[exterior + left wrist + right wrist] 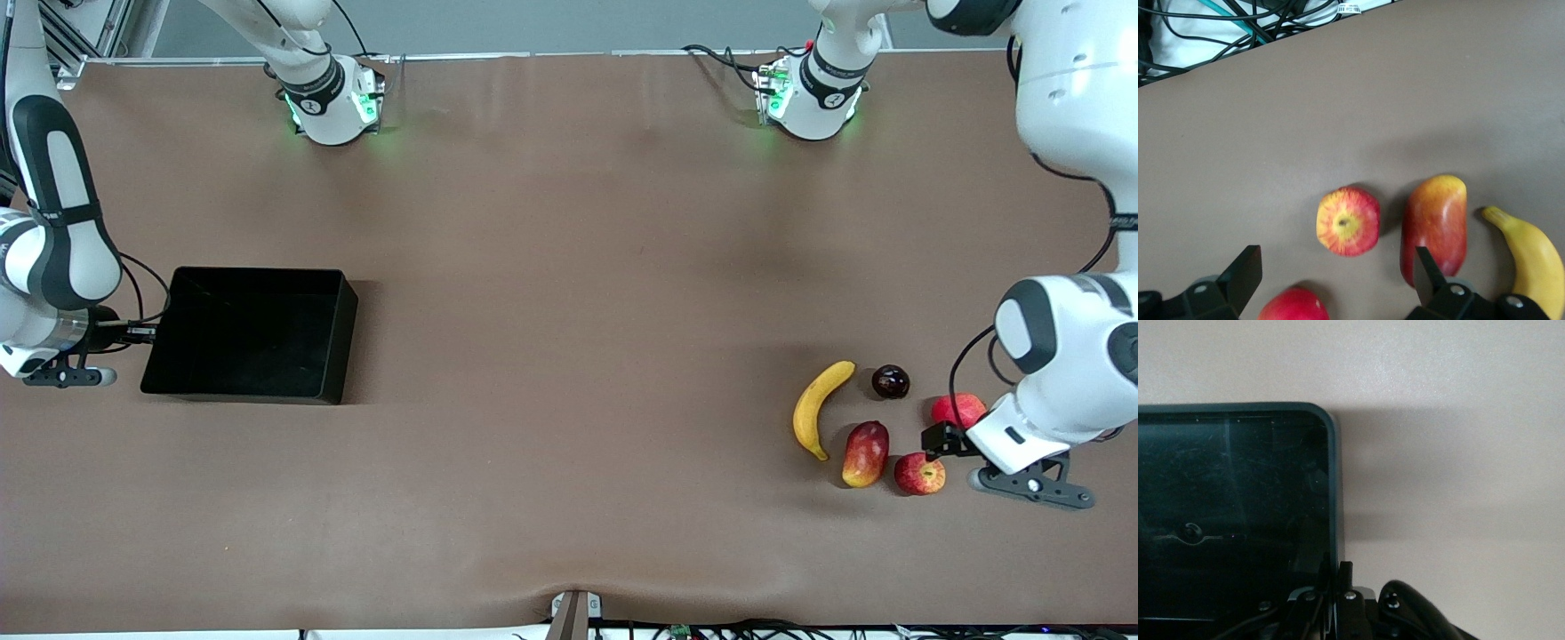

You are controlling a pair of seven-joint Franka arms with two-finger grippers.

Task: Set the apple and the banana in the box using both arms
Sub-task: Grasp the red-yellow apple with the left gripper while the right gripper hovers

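Left tool (933,442): fingers spread wide, holding nothing — high over the fruit cluster at the left arm's end of the bench (569,311), between the apple and the plain red fruit.
Right tool (1336,577): fingers pinched together on the rim of the box, at the wall toward the right arm's end.
Apple (919,473): on the bench, the fruit nearest the front camera, just beside the mango-like fruit (865,454); from the left wrist it shows its yellow stem dimple, between the spread fingers (1245,270).
Banana (818,408): lying on the bench, on the cluster's edge toward the box, near the mango-like fruit.
Box (331,342): open-topped, black, at the right arm's end — well apart from the fruit.
Other fruit: a plain red fruit (957,410) partly under the left tool; a dark round fruit (890,381) beside the banana's upper tip.
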